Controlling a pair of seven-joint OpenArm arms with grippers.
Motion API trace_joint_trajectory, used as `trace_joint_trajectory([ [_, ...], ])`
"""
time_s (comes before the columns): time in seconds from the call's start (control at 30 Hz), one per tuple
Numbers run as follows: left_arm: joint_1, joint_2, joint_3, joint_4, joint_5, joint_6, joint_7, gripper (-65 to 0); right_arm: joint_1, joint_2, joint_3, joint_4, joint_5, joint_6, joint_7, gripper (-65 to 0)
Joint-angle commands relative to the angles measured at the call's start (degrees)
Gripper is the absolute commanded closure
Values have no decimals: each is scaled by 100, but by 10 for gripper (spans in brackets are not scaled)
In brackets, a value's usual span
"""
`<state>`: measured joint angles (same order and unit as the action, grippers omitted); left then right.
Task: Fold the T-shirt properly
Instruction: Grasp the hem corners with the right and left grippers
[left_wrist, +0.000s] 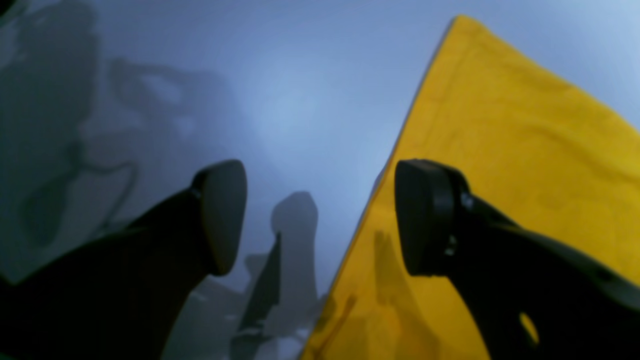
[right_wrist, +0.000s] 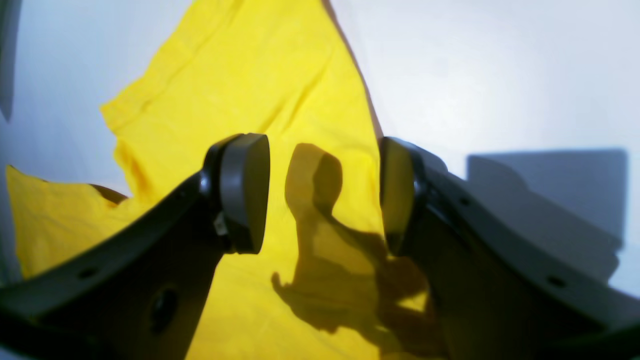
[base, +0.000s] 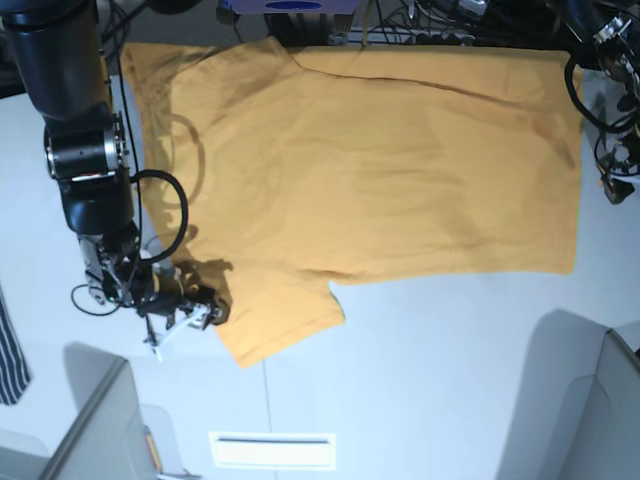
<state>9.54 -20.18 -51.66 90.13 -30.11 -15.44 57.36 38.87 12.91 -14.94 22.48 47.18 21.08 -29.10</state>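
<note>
The orange-yellow T-shirt (base: 380, 160) lies spread flat on the white table (base: 430, 360), with one sleeve (base: 280, 320) pointing toward the front. My right gripper (base: 207, 306) is low at that sleeve's left edge. In the right wrist view it (right_wrist: 322, 195) is open and empty over the yellow cloth (right_wrist: 250, 75). My left gripper (left_wrist: 322, 215) is open and empty in the left wrist view, astride the straight edge of the shirt (left_wrist: 500, 150), with one finger over bare table. In the base view its arm (base: 605, 70) is at the upper right among cables, and the gripper itself is not made out.
A dark navy white-striped garment (base: 10, 350) hangs at the left edge. Grey panels stand at the front left (base: 100, 430) and front right (base: 580, 400). A white slotted plate (base: 272, 450) lies at the front. Cables (base: 420, 25) run along the back.
</note>
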Motion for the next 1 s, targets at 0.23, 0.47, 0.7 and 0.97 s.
trace_joint_trajectory([
  [0.23, -897, -606, 634, -1026, -35, -25, -97, -446, 20, -12, -93, -63, -212, -126, -101, -176],
  [0.47, -1785, -834, 1074, -2011, -35, -25, -97, -446, 12, -12, -93, -63, -212, -126, -118, 0],
  [0.7, -2945, -1221, 2146, -3611, -35, -25, -141, -446, 12, -12, -93, -63, -212, -134, -136, 0],
  [0.97, -3983, -1467, 3561, -5650, -27, -25, -1204, -446, 12, -3, -93, -63, -212, -134, -136, 0],
])
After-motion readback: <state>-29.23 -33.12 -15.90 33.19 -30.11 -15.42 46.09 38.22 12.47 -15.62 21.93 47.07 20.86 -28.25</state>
